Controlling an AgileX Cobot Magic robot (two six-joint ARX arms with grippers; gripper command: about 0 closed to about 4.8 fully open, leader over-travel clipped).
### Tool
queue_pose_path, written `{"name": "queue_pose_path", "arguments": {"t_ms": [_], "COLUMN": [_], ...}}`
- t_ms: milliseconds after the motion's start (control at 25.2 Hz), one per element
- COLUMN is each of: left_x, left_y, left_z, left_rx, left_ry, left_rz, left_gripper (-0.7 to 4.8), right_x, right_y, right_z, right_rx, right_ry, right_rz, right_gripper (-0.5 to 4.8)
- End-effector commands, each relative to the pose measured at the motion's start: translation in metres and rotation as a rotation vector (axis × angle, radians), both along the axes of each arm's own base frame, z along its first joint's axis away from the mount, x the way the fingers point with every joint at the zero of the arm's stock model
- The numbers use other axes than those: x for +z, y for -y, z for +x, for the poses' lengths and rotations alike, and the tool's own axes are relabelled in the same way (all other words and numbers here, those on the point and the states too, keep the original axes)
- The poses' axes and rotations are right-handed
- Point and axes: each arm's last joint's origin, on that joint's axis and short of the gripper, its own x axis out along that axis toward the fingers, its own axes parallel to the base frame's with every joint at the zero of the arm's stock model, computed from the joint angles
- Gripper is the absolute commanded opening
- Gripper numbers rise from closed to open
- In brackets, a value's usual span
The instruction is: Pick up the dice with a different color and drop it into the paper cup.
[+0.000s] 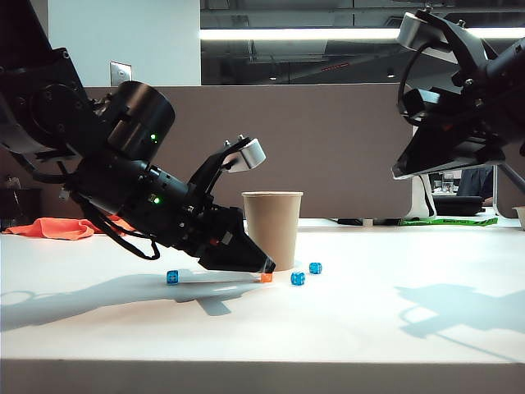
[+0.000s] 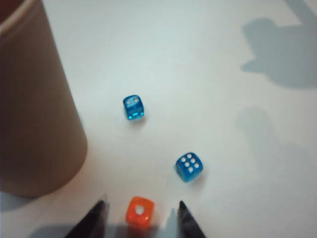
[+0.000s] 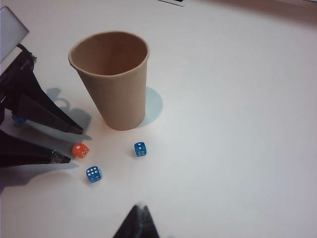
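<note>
Table: a white table (image 1: pixel 344 328) carried the cup and all the dice.
Paper cup: the tan paper cup (image 1: pixel 272 228) stood upright on the table, open end up, near the middle of the exterior view; its inside looked bare in the right wrist view.
Orange die: the orange die (image 2: pixel 139 211) lay on the table just in front of the cup's base. It sat between the two fingertips of the left claw, with a gap visible on each side in the left wrist view.
Blue dice: one blue die (image 2: pixel 188 166) with six pips up lay just beside the orange die; a second blue die (image 2: pixel 133 107) lay a little farther on, near the cup. A third blue die (image 1: pixel 172 277) lay apart, under the left arm in the exterior view.
Left claw: the left claw (image 2: pixel 141 210) was lowered to the table, tilted steeply downward, jaws partly open and straddling the orange die. It gripped nothing.
Right claw: the right claw (image 3: pixel 136 223) hung raised well above the table on the right of the exterior view. Only a dark tip showed in the right wrist view, as the claw was closed. Nothing was seen in it.
</note>
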Motion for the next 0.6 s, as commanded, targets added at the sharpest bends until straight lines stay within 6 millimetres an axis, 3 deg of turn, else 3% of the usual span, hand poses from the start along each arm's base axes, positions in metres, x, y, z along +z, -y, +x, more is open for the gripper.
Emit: {"name": "queue_pose_path", "arguments": {"t_ms": [40, 596], "left_x": [-0.0018, -0.0030], "left_y": [0.0011, 0.0015], "left_z": [-0.0008, -0.0001], "left_rx": [-0.019, -0.023], "left_ry": [-0.022, -0.017], "left_rz": [-0.004, -0.008], "left_gripper": [1.78, 1.74], "right_x": [0.0030, 0.0029], "right_y": [-0.0005, -0.0005], "right_z": [0.0006, 0.0006], "right_rx": [0.003, 0.003], "right_ry": [0.021, 0.020], "right_rz": [0.007, 0.007], "right_gripper": [-0.02, -0.02]}}
